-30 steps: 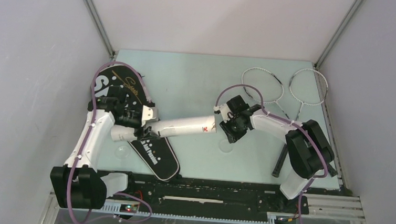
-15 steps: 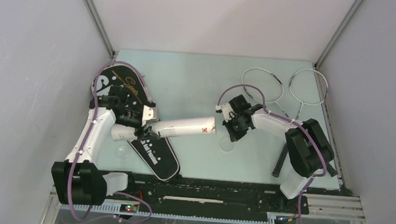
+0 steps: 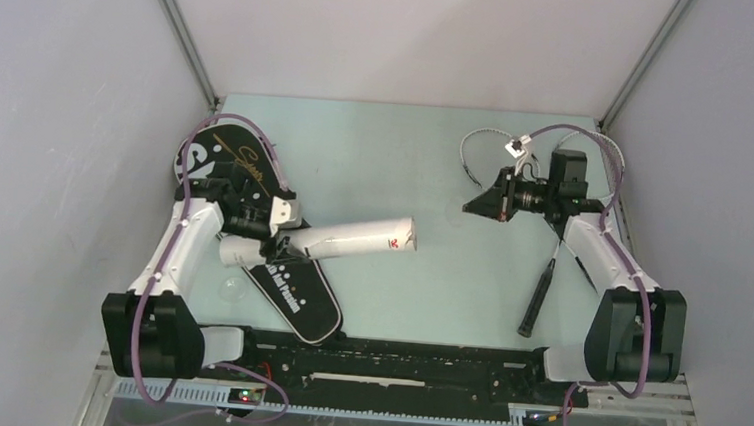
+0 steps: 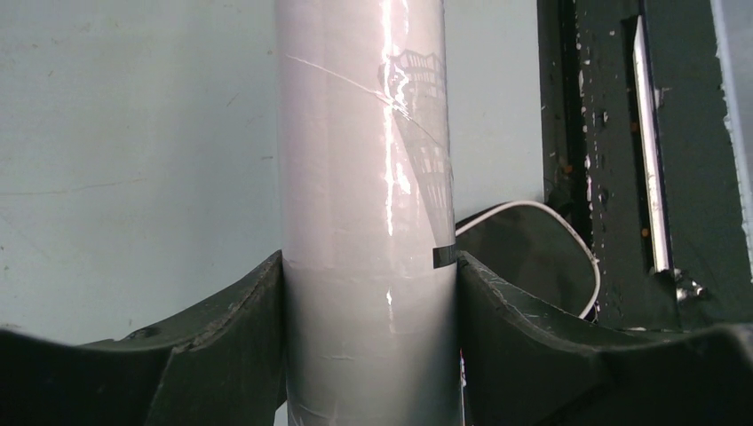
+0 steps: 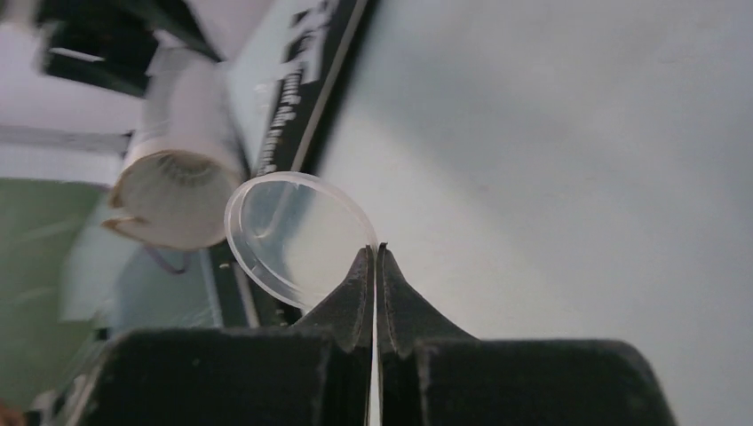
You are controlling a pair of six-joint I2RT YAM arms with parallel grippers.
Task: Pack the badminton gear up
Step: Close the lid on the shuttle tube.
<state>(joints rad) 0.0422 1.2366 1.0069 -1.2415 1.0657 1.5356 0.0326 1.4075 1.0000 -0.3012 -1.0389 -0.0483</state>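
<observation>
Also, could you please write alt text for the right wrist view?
The right gripper, shut, pinches the rim of a clear round lid. Behind it, blurred, the open end of the white tube faces the camera, with the black bag and pale table beyond.

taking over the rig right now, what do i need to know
Left gripper: shut on the white tube, which is held above the black bag, open end toward the right arm.
Right gripper: shut on a clear cap, over the table, a little right of its middle.
Racquets: far right, partly hidden by the right arm; one handle shows.
Done: what look like feathers sit inside the tube's open end; no loose shuttlecock in view.
Left: cap the tube, then put tube and racquets in the bag.
</observation>
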